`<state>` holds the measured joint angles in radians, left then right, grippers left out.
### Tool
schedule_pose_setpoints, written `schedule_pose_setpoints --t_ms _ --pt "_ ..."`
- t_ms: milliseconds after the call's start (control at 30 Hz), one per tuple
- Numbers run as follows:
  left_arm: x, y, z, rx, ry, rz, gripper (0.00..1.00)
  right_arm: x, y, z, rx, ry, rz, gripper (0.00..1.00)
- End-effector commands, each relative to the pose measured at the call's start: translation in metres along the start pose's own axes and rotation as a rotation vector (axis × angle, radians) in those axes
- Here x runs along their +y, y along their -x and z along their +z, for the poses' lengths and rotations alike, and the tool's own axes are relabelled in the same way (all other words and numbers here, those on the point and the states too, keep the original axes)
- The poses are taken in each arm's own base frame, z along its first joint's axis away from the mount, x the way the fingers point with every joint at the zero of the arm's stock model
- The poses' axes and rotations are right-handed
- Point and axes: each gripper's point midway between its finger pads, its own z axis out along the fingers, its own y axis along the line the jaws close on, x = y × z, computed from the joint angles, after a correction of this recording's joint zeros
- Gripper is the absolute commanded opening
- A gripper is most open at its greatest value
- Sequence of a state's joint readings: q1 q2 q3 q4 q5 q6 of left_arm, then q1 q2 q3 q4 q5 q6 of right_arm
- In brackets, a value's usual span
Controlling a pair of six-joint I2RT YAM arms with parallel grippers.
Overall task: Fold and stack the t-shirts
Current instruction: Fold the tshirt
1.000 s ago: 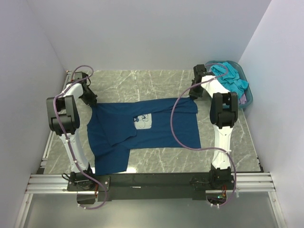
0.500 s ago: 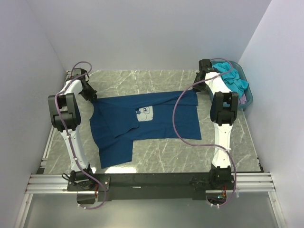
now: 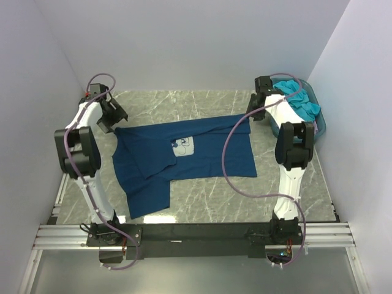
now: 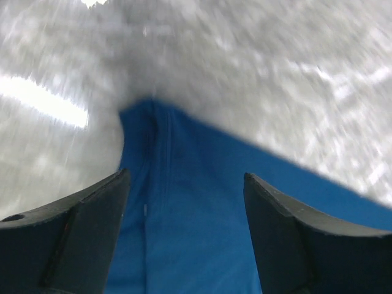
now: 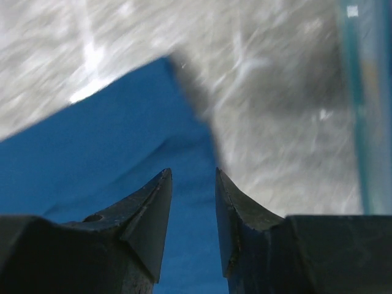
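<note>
The navy t-shirt (image 3: 184, 156) lies spread across the middle of the marble worktop (image 3: 208, 202), mostly flat, though one part near the left arm's side is doubled over and trails toward the near edge. The left fingers (image 4: 79, 233) stand wide apart just above its far left corner, holding nothing. The right fingers (image 5: 144, 214) are parted by a narrower gap over the far right corner, and they too are empty. A turquoise t-shirt (image 3: 300, 101) sits heaped in the basket (image 3: 320, 122) at the far right. The navy cloth looks thin, light and limp, so it will likely sag and drag rather than hold a shape. It should slide easily on the smooth stone, and a single-layer pinch could slip. The seamed edges and corners look like the best places to take hold, one on each side, so the fabric lifts evenly and does not bunch in the middle.
</note>
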<state>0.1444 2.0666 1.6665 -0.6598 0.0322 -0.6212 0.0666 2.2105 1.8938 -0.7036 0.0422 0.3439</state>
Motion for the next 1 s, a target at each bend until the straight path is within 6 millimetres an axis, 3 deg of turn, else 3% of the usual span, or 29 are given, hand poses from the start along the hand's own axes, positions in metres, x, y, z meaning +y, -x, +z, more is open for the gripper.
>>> schedule_pose_setpoints --t_ms 0,133,267,400,433,467,567,700,967 --pt "-0.010 -0.002 -0.050 -0.069 -0.028 0.046 0.81 0.024 0.011 -0.044 -0.099 0.055 -0.018 0.42" --pt "0.001 -0.018 -0.071 -0.094 -0.011 0.061 0.80 0.033 -0.019 -0.042 -0.062 0.076 -0.025 0.39" --pt "0.019 -0.047 -0.077 -0.069 0.004 0.070 0.78 0.041 -0.034 -0.041 -0.055 0.115 -0.015 0.34" --pt "0.030 -0.071 -0.083 -0.049 0.011 0.104 0.76 0.030 -0.029 -0.033 -0.072 0.068 0.038 0.30" --pt "0.025 -0.071 -0.090 -0.079 -0.019 0.110 0.76 0.028 -0.024 -0.031 -0.081 0.061 0.059 0.30" --pt "0.033 -0.084 -0.087 -0.062 -0.012 0.113 0.76 0.026 -0.023 -0.028 -0.081 0.058 0.075 0.30" --pt "0.040 -0.096 -0.085 -0.068 -0.022 0.108 0.76 0.014 -0.014 -0.018 -0.081 0.031 0.138 0.30" --pt "0.048 -0.105 -0.075 -0.048 -0.007 0.111 0.76 0.008 -0.004 -0.002 -0.085 0.003 0.162 0.30" --pt "0.049 -0.106 -0.065 -0.043 0.002 0.132 0.74 0.005 -0.006 0.021 -0.045 -0.033 0.190 0.31"
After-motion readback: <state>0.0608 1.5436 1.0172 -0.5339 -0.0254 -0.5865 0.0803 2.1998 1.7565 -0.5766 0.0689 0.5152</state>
